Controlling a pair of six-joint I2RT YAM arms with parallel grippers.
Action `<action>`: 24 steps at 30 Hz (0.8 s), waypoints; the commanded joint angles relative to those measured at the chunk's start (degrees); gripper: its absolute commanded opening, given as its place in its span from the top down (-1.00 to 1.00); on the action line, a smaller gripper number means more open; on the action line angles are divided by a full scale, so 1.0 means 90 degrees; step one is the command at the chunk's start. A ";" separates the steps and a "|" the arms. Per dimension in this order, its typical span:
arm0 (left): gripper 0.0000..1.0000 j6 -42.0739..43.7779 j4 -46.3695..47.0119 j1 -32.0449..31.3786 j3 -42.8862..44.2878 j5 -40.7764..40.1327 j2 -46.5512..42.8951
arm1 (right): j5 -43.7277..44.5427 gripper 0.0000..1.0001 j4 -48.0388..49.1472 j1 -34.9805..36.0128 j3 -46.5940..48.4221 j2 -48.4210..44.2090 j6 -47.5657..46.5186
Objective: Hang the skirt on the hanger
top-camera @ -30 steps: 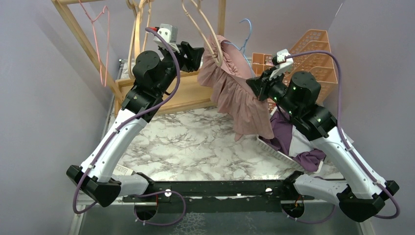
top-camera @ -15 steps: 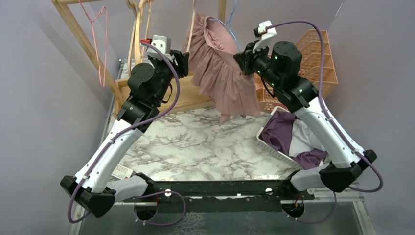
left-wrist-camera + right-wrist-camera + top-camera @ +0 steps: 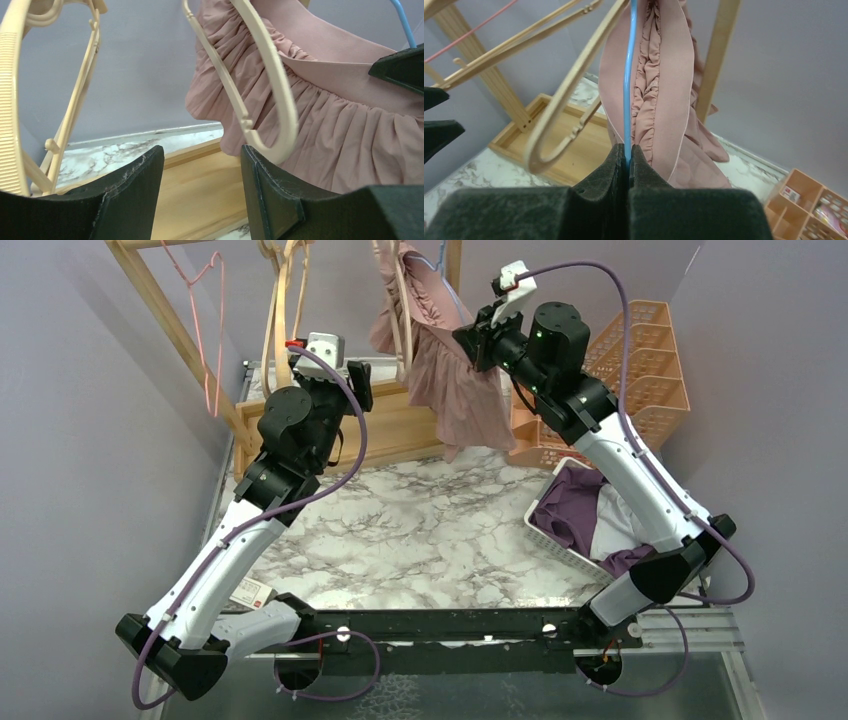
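Note:
The pink pleated skirt [image 3: 445, 380] hangs on a thin blue hanger [image 3: 626, 75] high at the back, by the wooden rack. My right gripper [image 3: 468, 345] is shut on the blue hanger's wire, which runs up from between its fingertips [image 3: 629, 149]; the skirt [image 3: 669, 75] drapes just right of the wire. My left gripper [image 3: 356, 380] stands open and empty [image 3: 202, 150], left of and below the skirt [image 3: 350, 135]. A cream plastic hanger [image 3: 270, 75] dangles just above its right finger, not held.
The wooden rack [image 3: 180, 335] carries more cream hangers [image 3: 285, 290] and a pink wire hanger [image 3: 213, 330]; its base board [image 3: 400, 435] lies under the skirt. Orange baskets [image 3: 650, 360] stand at the back right. A white basket [image 3: 560, 545] of purple clothes sits on the marble table [image 3: 400, 540].
My right arm has lifted the hanger and skirt up and back towards the rack. My left gripper has drawn back to the left, away from the skirt.

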 commanded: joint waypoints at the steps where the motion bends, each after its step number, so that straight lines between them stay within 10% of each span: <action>1: -0.22 0.0402 0.0073 0.0007 -0.0036 -0.0356 -0.0113 | -0.0895 0.98 0.1007 0.0009 0.0375 0.0120 -0.0096; 9: -0.25 0.0404 0.0057 0.0005 -0.0084 -0.0250 -0.0033 | 0.0997 0.98 0.1198 0.0001 0.0630 0.0424 0.0180; 24: -0.25 0.0343 -0.0121 0.0008 -0.0057 -0.0260 0.0030 | 0.0774 0.98 0.0055 0.0000 0.2529 0.1894 0.0390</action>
